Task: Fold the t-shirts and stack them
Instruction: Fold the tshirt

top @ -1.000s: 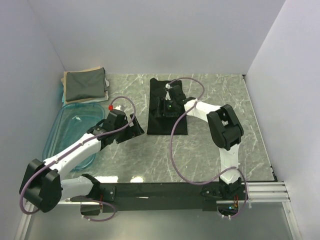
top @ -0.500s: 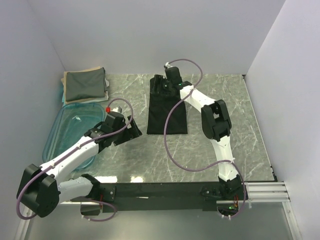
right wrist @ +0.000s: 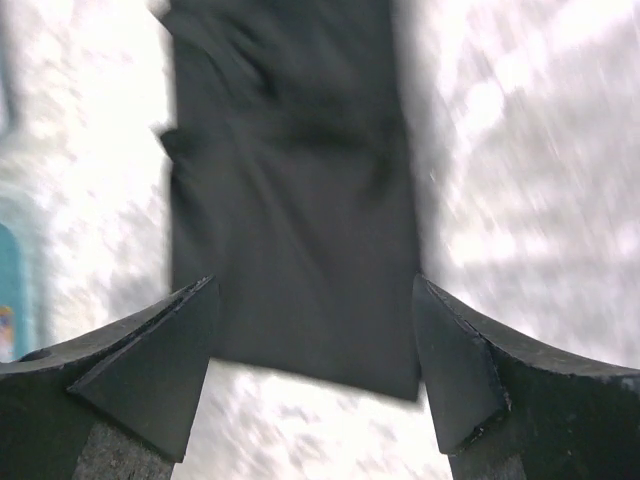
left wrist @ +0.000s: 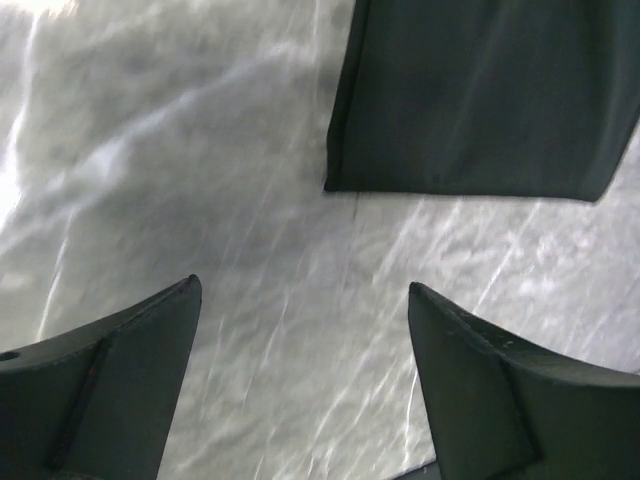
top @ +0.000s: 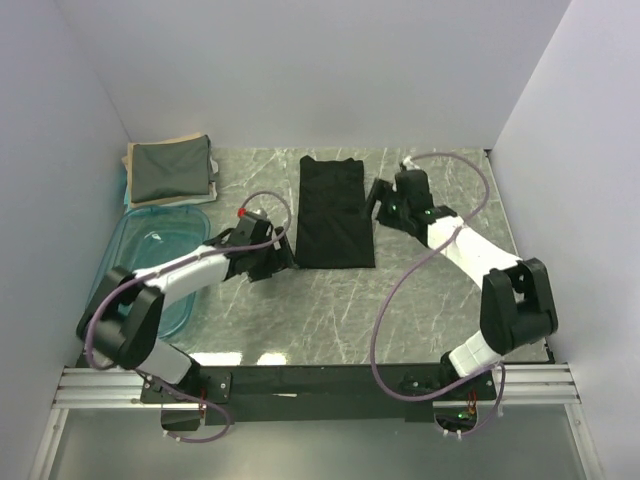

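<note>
1. Left gripper [top: 275, 258] hangs low over the table [top: 300, 310] with its jaws spread apart and nothing between them. The right gripper [top: 381, 193] is also spread wide and empty, though its wrist view is blurred.
2. The black shirt [top: 336, 212] lies flat near the middle of the table, folded into a long, narrow strip. In the top view its long axis runs from 12 o'clock to 6 o'clock.
3. From the left gripper, the strip's near left corner sits just beside it toward 2 o'clock, without touching. The left wrist view shows that corner ahead of the fingers, with bare marble between.
4. From the right gripper, the strip lies at 9 o'clock, level with its far half and apart from it.
5. The next fold probably brings one end over the other along the long axis. The left arm is nearer the near hem and the right arm is nearer the far end.
6. The finished pile, a grey-green shirt [top: 168, 170] on a beige shirt [top: 150, 205], sits in the far left corner, toward 10 o'clock from the strip. The blue tub [top: 160, 245] lies just at 6 o'clock of it. The left arm is the nearer one.
7. The marble-patterned top looks smooth and hard, and the hem lies flush on it, so pinching the hem likely needs a finger slid under. White walls close in on three sides, and the far wall stands near the strip's far end.
</note>
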